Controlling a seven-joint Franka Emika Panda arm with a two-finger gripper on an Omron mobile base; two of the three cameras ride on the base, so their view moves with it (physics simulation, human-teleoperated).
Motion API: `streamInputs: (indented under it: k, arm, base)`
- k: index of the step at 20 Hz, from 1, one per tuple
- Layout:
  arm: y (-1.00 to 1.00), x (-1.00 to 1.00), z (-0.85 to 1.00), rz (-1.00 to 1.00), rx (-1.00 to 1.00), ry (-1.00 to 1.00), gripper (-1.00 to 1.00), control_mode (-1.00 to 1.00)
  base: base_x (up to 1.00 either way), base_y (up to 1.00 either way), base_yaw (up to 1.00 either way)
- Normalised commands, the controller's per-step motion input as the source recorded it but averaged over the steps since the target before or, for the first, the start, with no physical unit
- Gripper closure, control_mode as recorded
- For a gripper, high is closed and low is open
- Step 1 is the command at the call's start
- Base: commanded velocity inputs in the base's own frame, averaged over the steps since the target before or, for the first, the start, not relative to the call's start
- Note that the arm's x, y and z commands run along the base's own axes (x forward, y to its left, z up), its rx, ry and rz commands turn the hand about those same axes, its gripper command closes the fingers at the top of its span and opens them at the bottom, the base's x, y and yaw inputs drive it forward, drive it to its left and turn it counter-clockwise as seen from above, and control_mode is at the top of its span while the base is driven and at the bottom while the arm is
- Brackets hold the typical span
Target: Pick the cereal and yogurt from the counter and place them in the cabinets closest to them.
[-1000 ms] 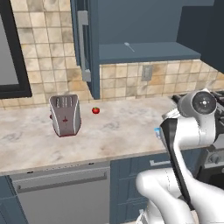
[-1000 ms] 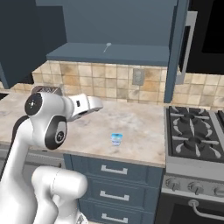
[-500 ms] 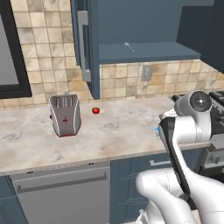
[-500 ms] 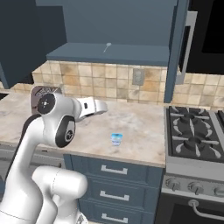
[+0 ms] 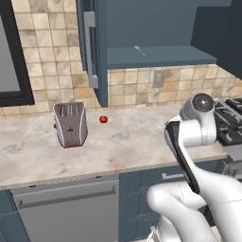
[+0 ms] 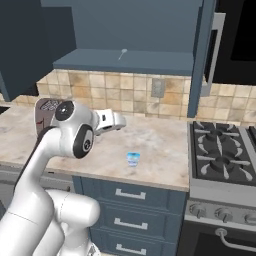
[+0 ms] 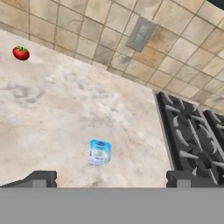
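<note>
The yogurt (image 6: pixel 133 159), a tiny light-blue and white cup, stands upright on the beige marbled counter (image 6: pixel 165 145) near its front edge. In the hand view the yogurt (image 7: pixel 99 152) lies just ahead of my gripper (image 7: pixel 109 179). The two dark fingertips (image 7: pixel 40 178) stand far apart with nothing between them, so the gripper is open. From the right base, my gripper (image 6: pixel 119 121) hovers above the counter, to the left of and behind the cup. The open cabinets (image 6: pixel 125 60) with a blue shelf hang above. The cereal is out of view.
A silver toaster (image 5: pixel 71 124) and a small red tomato (image 5: pixel 103 119) sit on the counter (image 5: pixel 123 142) to the left. The gas stove (image 6: pixel 225 150) adjoins the counter's right end. The open cabinet door (image 5: pixel 90 47) with a grey bar handle hangs above the tomato. A wall outlet (image 7: pixel 141 34) is on the tiles.
The arm has swung a little toward the yogurt, and the hand has shifted slightly right in the right base view. The arm now hides the cup in the left base view.
</note>
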Motion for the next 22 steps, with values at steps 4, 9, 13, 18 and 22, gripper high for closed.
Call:
streamInputs:
  k: [4,9,13,18,22]
  arm:
    - [0.0,0.23,-0.17,-0.02,0.0,0.06,-1.0,-1.0]
    - [-0.03,0.21,-0.13,-0.02,0.0,0.07,-1.0,-1.0]
    - [-0.14,0.1,-0.17,0.0,0.03,0.06,-1.0,-1.0]
    - [-0.2,0.09,-0.26,0.0,0.08,0.07,-1.0,-1.0]
    - [-0.23,0.1,-0.28,0.0,0.1,0.06,-1.0,-1.0]
  base:
    - [0.0,0.0,0.0]
    - [0.0,0.0,0.0]
    - [0.0,0.0,0.0]
    - [0.0,0.0,0.0]
    - [0.0,0.0,0.0]
